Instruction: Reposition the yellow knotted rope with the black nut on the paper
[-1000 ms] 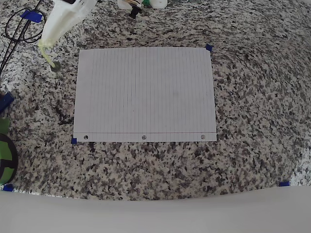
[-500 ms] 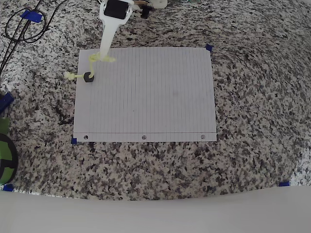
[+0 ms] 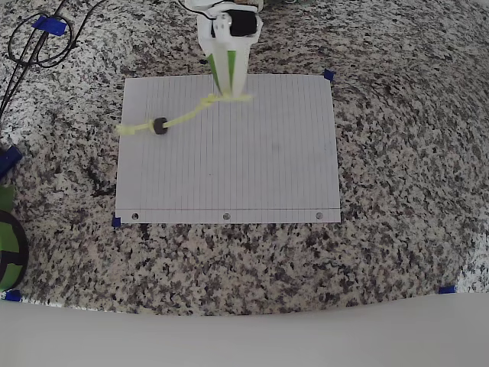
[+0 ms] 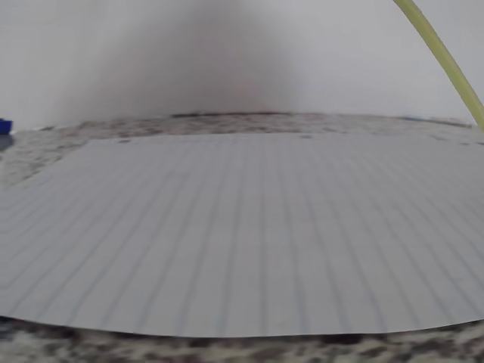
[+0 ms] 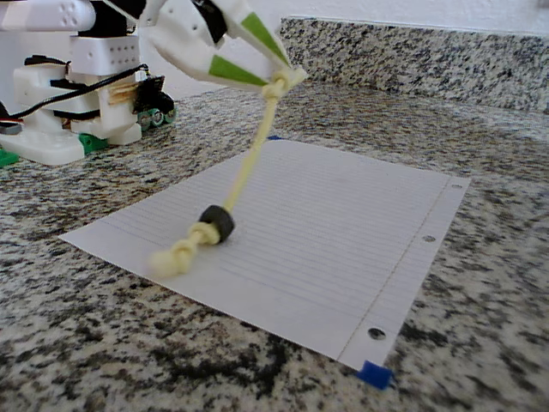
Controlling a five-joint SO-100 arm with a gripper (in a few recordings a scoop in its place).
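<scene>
While the gripper [image 3: 227, 93] sits over the paper's [image 3: 260, 168] far edge in the overhead view, I have it clamped on the top knot of the yellow knotted rope [image 3: 187, 115]. The fixed view confirms the pinch: white-and-green fingers [image 5: 249, 60] closed together on the upper knot, rope [image 5: 249, 163] hanging off them.

Key relation: the rope runs down and away from the gripper toward the paper's left edge in the overhead view. Long axis is diagonal, upper knot high at the fingers, lower knot low. The black nut [image 3: 160, 126] sits near the lower end, just above the bottom knot. In the fixed view the nut [image 5: 218, 223] and lower knot look to be touching the paper near its left edge; the rest of the rope is taut and lifted. Lower knot looks about at the paper's edge in the overhead view, can't tell if it's fully on the sheet.

Wrist view gives me the lined sheet [image 4: 242, 249] ahead and a strip of rope [image 4: 442, 57] crossing the top right corner.

My read: dragging toward the right in the overhead view pulls nut and tail further onto the sheet. Risk: the nut snags and shifts the paper.
</scene>
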